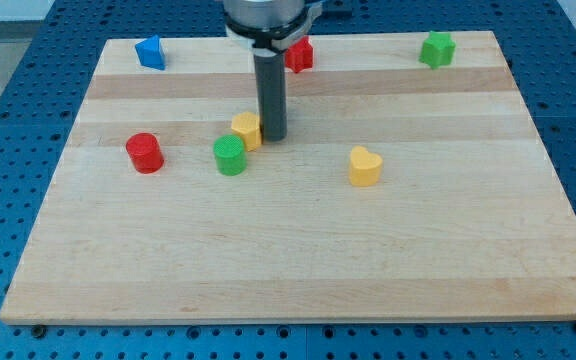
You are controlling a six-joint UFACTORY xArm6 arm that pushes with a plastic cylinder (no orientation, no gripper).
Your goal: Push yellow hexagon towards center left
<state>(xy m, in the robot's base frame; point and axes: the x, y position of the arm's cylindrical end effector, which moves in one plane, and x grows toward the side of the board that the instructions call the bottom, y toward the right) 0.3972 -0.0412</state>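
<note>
The yellow hexagon lies a little left of the board's middle, in the upper half. My tip stands just to its right, touching or nearly touching its right side. A green cylinder sits against the hexagon's lower left. A red cylinder lies further to the view's left, apart from both.
A yellow heart lies right of the middle. A blue block sits at the top left, a red block at the top behind the rod, and a green block at the top right. The wooden board rests on a blue perforated table.
</note>
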